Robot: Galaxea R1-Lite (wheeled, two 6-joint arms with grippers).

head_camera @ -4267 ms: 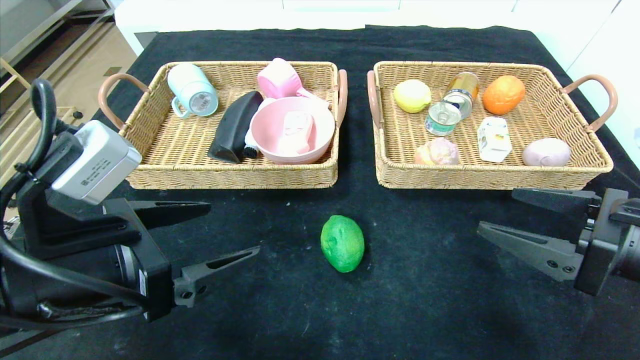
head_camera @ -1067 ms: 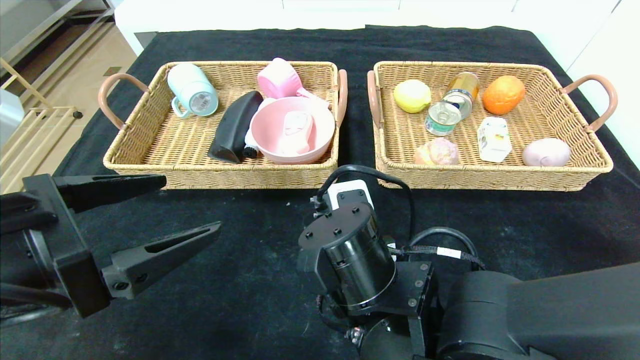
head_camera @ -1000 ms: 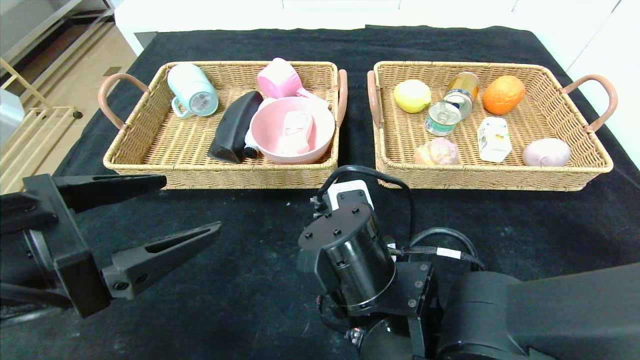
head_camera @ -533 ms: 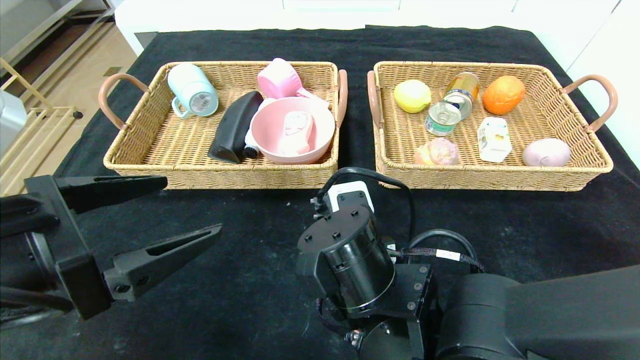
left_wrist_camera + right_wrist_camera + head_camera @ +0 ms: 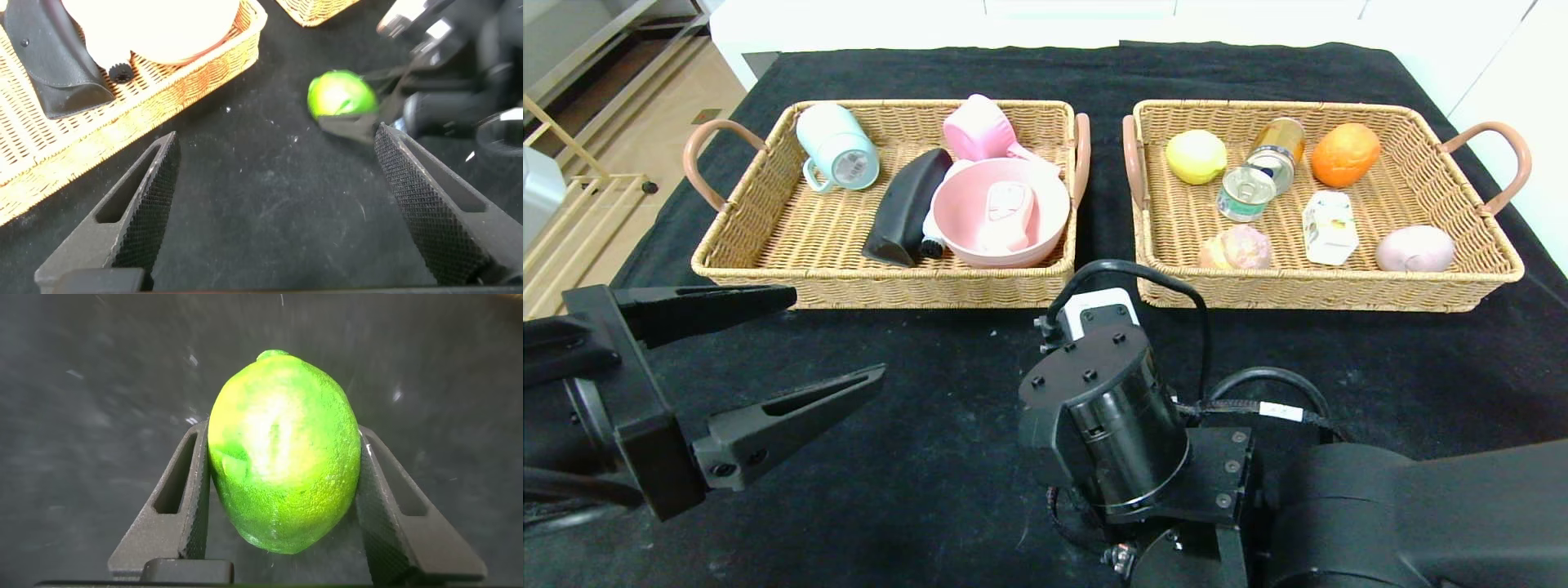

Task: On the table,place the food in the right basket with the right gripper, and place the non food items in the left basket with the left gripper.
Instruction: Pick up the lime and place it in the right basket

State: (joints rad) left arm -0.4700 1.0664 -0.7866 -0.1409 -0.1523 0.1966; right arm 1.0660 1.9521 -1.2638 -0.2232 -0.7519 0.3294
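The green lemon-shaped fruit (image 5: 283,449) sits between the two fingers of my right gripper (image 5: 282,431), which is shut on it over the black table (image 5: 931,490). In the head view my right arm's wrist (image 5: 1111,425) hides the fruit. The left wrist view shows the fruit (image 5: 343,94) from the side. My left gripper (image 5: 837,335) hangs open and empty at the front left. The left basket (image 5: 768,269) holds the pink bowl (image 5: 968,233), the pink bottle (image 5: 1006,214) inside it and the blue mug (image 5: 837,151). The right basket (image 5: 1339,290) holds the bun (image 5: 1345,153) and carton (image 5: 1330,227).
The left basket also holds a black object (image 5: 903,208) and a pink item (image 5: 978,129). In the right basket lie a yellow fruit (image 5: 1195,157), two cans (image 5: 1245,193), a pinkish lump (image 5: 1236,247) and a lilac egg shape (image 5: 1415,247). A dark gap separates the baskets.
Four seconds ago the fruit lay free and my right gripper stood open at the right. Over the last second the right arm has shifted slightly right with the fruit; the left arm is still.
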